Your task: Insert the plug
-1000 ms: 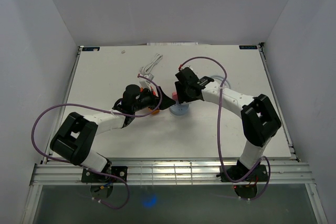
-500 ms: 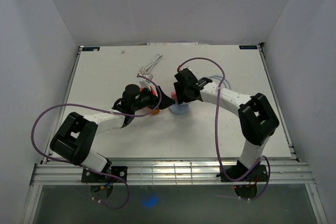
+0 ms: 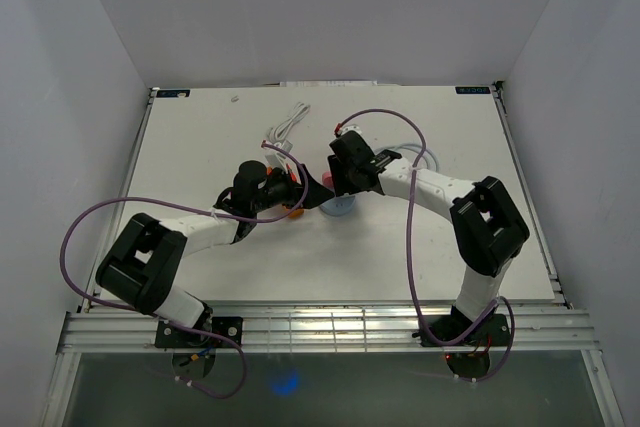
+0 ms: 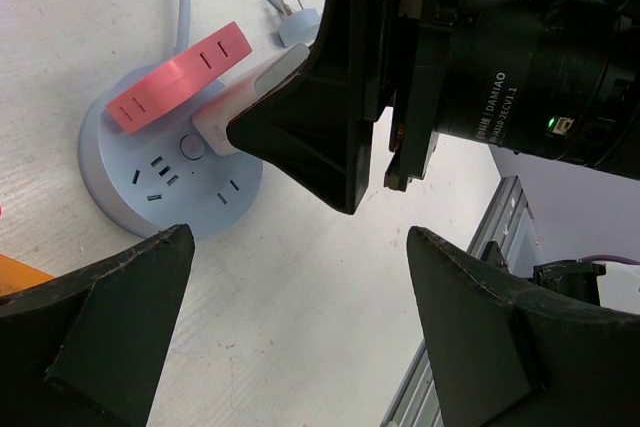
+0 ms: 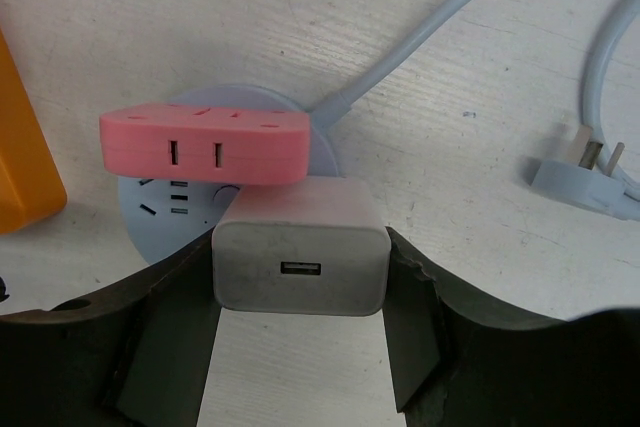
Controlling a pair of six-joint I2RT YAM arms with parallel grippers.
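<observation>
**White charger plug** (image 5: 298,257), clamped by its two side faces in the right jaws, shut firmly on it. USB port facing the wrist camera, prong face turned away toward the round socket base (image 5: 150,209) and hidden. Poised over the near part of that base, just beside the pink adapter (image 5: 205,147) already seated on it; contact with base or adapter not resolvable. Left jaws spread wide and empty, low over the worktop (image 4: 300,277), aimed at the base from the side. Orange object (image 5: 25,167) at the base's edge; pale blue cable (image 5: 430,47) and a loose mains plug (image 5: 580,179) lying on the worktop beyond.

**Handling, as judged:** rigid, light plastic shell with smooth, slightly slippery faces; prone to pivoting in the grip if pushed off-axis. Best taken as here, across the flat sides, mid-body, clear of the prong end. Prongs stiff but bendable under a skewed push; hence square alignment with the slots before pressing. Base light enough to slide or tip on the worktop; likely worth steadying with the left jaws at the rim.
</observation>
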